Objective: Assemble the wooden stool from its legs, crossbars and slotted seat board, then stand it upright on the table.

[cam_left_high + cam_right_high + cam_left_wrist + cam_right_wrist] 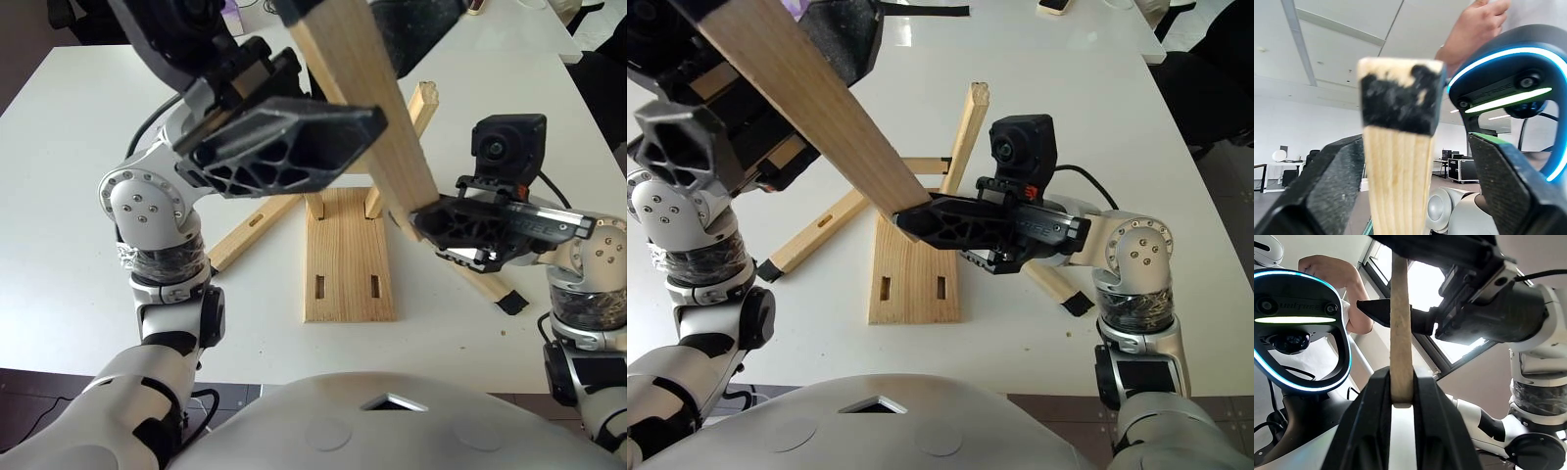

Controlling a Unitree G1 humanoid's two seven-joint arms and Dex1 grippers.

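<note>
A long wooden leg (pixel 358 78) with a black cap (pixel 1400 100) hangs slanted above the table, held at its lower end. My left gripper (pixel 382 83) is closing on its upper part. My right gripper (pixel 911 223) is shut on its lower end, high above the slotted seat board (pixel 348 264). The board lies flat, two slots facing me. Behind it another leg (pixel 967 132) stands tilted from the board's far edge. A third leg (pixel 250 230) lies on the table to the left, and a black-capped fourth leg (pixel 1063 289) lies under my right arm. A crossbar (pixel 921 164) lies behind.
The white table (pixel 69 196) has open room left of the board and at the far right. Its front edge (pixel 294 354) runs close below the board. Small items (pixel 1058 5) sit at the far edge.
</note>
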